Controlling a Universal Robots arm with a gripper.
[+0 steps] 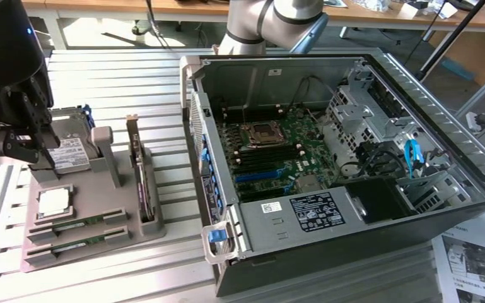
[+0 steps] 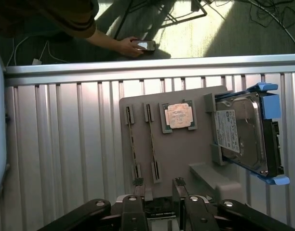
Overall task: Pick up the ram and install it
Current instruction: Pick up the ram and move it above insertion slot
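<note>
In the exterior view, one flat grey plastic tray (image 1: 146,237) lies on the slatted metal table (image 1: 175,265), at the exterior view's left. In the tray lie two long, thin green ram sticks, the first ram stick (image 1: 78,223) and the second ram stick (image 1: 75,243), side by side, each in its own groove. Just beside them sits one small square silver chip (image 1: 55,202). Past it is one silver hard drive (image 1: 68,154), and one dark card (image 1: 141,180) stands on its edge. The dark end of the robot arm (image 1: 7,82) hangs over the hard drive end of the tray. One big open computer case (image 1: 335,158) lies at the exterior view's right. In the wrist view, the black gripper (image 2: 158,192) is above the tray, near the ends of the two ram sticks. Its two fingers (image 2: 134,207) are partly open and hold nothing. Both sticks lie in the tray. One person's hand (image 2: 126,45) holds one phone (image 2: 145,45) past the table edge.
</note>
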